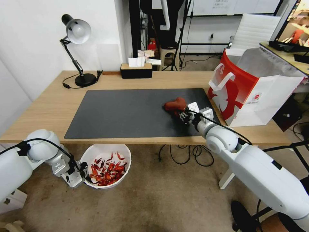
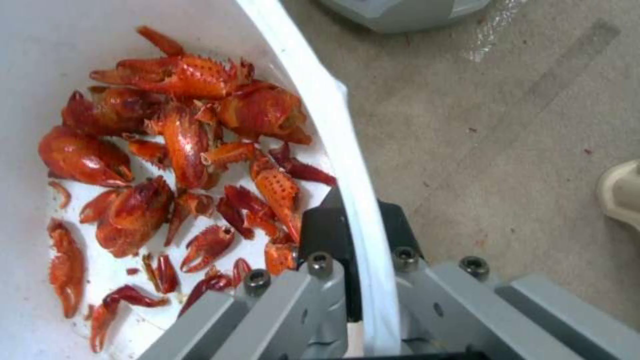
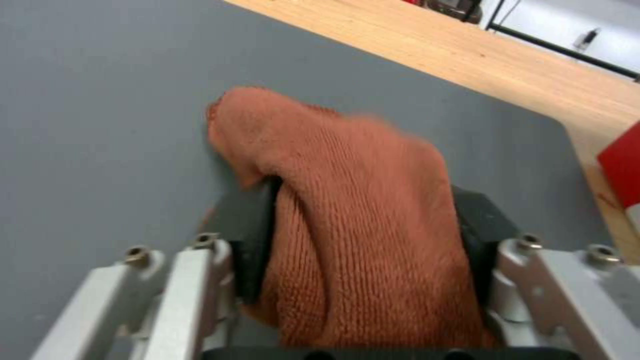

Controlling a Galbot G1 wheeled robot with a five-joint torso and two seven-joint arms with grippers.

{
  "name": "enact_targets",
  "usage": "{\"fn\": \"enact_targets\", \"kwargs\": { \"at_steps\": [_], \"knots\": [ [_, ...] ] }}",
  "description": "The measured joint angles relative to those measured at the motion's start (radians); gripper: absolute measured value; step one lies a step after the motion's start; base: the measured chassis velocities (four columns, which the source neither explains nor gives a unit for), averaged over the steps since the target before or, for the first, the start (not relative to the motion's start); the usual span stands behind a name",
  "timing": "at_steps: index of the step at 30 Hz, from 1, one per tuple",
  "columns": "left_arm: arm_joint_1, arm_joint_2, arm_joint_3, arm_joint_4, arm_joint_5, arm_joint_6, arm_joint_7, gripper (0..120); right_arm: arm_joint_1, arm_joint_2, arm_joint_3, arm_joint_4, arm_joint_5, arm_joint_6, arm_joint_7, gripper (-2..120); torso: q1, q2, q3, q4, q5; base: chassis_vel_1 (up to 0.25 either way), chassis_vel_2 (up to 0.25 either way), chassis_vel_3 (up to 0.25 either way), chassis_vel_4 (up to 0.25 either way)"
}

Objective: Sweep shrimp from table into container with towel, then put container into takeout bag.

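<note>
Shrimp (image 2: 180, 165) in container (image 1: 124, 154), left hand-held

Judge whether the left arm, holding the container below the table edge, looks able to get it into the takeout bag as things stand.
Probably not directly. The left gripper clamps the container rim low at the robot's left; the takeout bag stands open at the table's far right, beyond the right gripper holding the towel.

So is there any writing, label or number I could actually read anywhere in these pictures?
No text here can be read.
The takeout bag carries a small red mark and a little label on its white side, both too small to read.
Its white figure print is a picture, not lettering.
The monitor behind is too blurred to read.
</note>
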Motion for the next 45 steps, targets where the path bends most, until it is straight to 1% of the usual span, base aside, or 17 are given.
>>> {"fn": "enact_targets", "kwargs": {
  "at_steps": [5,8,9,12,22,25,27,30,32,34,35,37,40,41,43,44,45],
  "knots": [
    [0.001,0.0,0.0,-0.003,0.001,0.001,0.0,0,0.002,-0.007,0.002,0.001,0.002,-0.01,0.0,65,0.0,0.0,0.0,0.0,0.0,0.0,0.0,0.0,0.0],
    [0.003,0.0,-0.001,-0.008,0.001,0.002,0.0,0,0.001,-0.02,0.003,0.014,0.007,-0.023,0.0,85,0.0,0.0,0.0,-0.0002,-0.0002,0.0,0.0,0.0,0.0],
    [0.003,0.0,-0.001,-0.008,0.001,0.002,0.0,0,0.001,-0.02,0.003,0.014,0.007,-0.023,0.0,85,0.0,0.0,0.0,-0.0002,-0.0002,0.0,0.0,0.0,0.0],
    [0.005,0.001,-0.003,-0.009,0.002,0.003,0.0,0,0.0,-0.024,0.004,0.021,0.006,-0.027,0.0,98,0.0,0.0,0.0,0.0,-0.0002,0.0,0.0,0.0,0.0],
    [0.005,0.0,-0.005,-0.012,0.002,0.004,0.0,0,-0.009,-0.027,0.024,0.038,-0.028,0.035,-0.006,100,0.0,0.0,0.0,0.0,-0.0002,0.0,0.0,0.0,0.0],
    [0.007,-0.001,-0.005,-0.013,0.003,0.004,0.0,0,-0.035,-0.023,0.052,0.046,-0.071,0.133,-0.039,100,0.0,0.0,0.0,-0.0001,-0.0001,0.0,0.0,0.0,0.0],
    [0.007,0.0,-0.005,-0.013,0.003,0.004,0.0,0,-0.039,-0.022,0.058,0.048,-0.076,0.155,-0.049,100,0.0,0.0,0.0,-0.0001,-0.0001,0.0,0.0,0.0,0.0],
    [0.016,0.001,-0.015,-0.018,0.004,0.005,0.0,0,-0.114,-0.017,0.121,0.079,-0.113,0.33,-0.158,100,0.0,0.0,0.0,0.0001,-0.0002,0.0,0.0,0.0,0.0],
    [0.02,0.001,-0.018,-0.02,0.006,0.005,0.0,0,-0.138,-0.015,0.139,0.089,-0.121,0.358,-0.178,100,0.0,0.0,0.0,0.0001,-0.0003,0.0,0.0,0.0,0.0],
    [0.033,0.001,-0.026,-0.026,0.014,0.004,0.0,0,-0.231,-0.001,0.201,0.119,-0.16,0.455,-0.232,100,0.0,0.0,0.0,-0.0003,-0.0002,0.0,0.0,0.0,0.0],
    [0.033,0.001,-0.026,-0.026,0.014,0.004,0.0,0,-0.231,-0.001,0.201,0.119,-0.16,0.455,-0.232,100,0.0,0.0,0.0,-0.0003,-0.0002,0.0,0.0,0.0,0.0],
    [0.043,0.0,-0.031,-0.031,0.019,0.001,0.0,0,-0.318,0.02,0.261,0.139,-0.204,0.522,-0.261,100,0.0,0.0,0.0,0.0,-0.0003,0.0,0.0,0.0,0.0],
    [0.048,0.0,-0.036,-0.036,0.02,0.0,-0.001,0,-0.389,0.041,0.298,0.152,-0.223,0.562,-0.271,100,0.0,0.0,0.0,0.0,-0.0002,0.0,0.0,0.0,0.0],
    [0.049,-0.001,-0.039,-0.04,0.021,0.0,-0.001,0,-0.452,0.063,0.334,0.166,-0.231,0.589,-0.276,100,0.0,0.0,0.0,-0.0001,-0.0001,0.0,0.0,0.0,0.0],
    [0.05,-0.002,-0.039,-0.043,0.021,0.0,-0.001,0,-0.494,0.08,0.355,0.175,-0.234,0.607,-0.279,100,0.0,0.0,0.0,-0.0005,-0.0001,0.0,0.0,0.0,0.0],
    [0.054,-0.003,-0.041,-0.05,0.023,0.0,-0.003,0,-0.567,0.117,0.399,0.191,-0.241,0.645,-0.279,100,0.0,0.0,0.0,-0.0005,0.0,0.0,0.0,0.0,0.0],
    [0.054,-0.003,-0.041,-0.05,0.023,0.0,-0.003,0,-0.567,0.117,0.399,0.191,-0.241,0.645,-0.279,100,0.0,0.0,0.0,-0.0005,0.0,0.0,0.0,0.0,0.0]
  ]
}}
